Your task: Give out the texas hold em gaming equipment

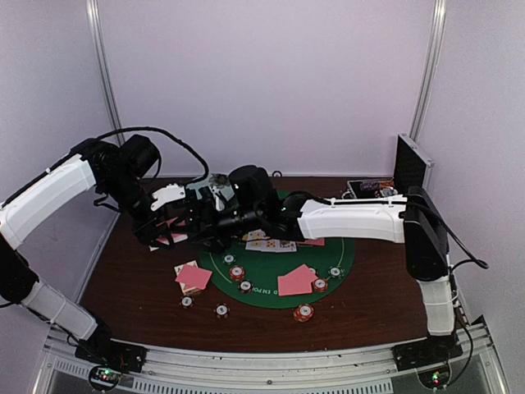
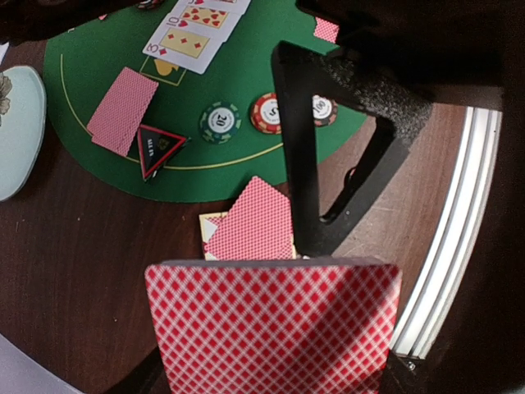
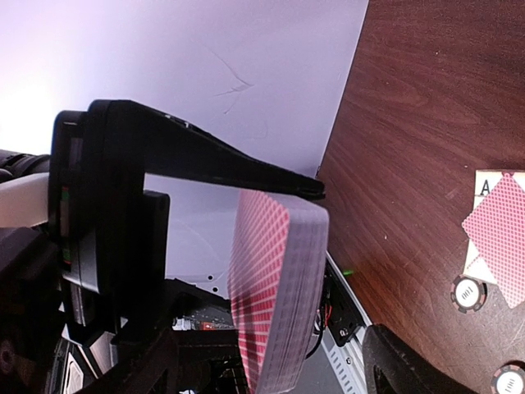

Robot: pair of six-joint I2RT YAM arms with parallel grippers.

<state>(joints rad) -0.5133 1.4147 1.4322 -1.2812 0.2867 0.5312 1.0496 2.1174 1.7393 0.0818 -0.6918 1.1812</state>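
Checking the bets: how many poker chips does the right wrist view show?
2. One chip sits beside the pink-backed cards; a second chip is cut off at the bottom edge. More may lie outside the frame.

Mat (image 1: 267,264): lay on the counter (image 1: 377,297), centred.
Face-up cards (image 1: 271,245): sat on the mat's back half.
Chips (image 1: 237,272): lay along the mat's front edge.
Deck (image 2: 275,328): hung above the counter, left of the mat.

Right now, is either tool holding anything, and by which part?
The left tool grips the deck of pink-backed cards by its opposite edges. The right tool is open close to the deck and holds nothing.
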